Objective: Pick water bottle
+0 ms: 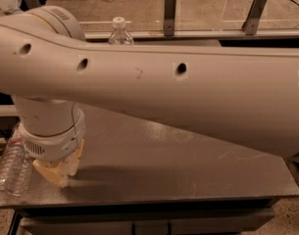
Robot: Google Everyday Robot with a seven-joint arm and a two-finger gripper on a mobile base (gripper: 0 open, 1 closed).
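Observation:
The water bottle (9, 164) is clear and ribbed, with a red band near its neck. It leans at the far left edge of the grey table (188, 170). My gripper (64, 166) hangs from the white wrist just right of the bottle, low over the table. Its yellowish fingers (51, 174) are apart with nothing between them. The bottle's cap is hidden behind the wrist.
My thick white arm (178, 82) crosses the whole view and hides much of the table. A second bottle with a white cap (119, 29) stands behind the arm at the table's back. Metal posts (170, 11) hold a clear panel along the back edge.

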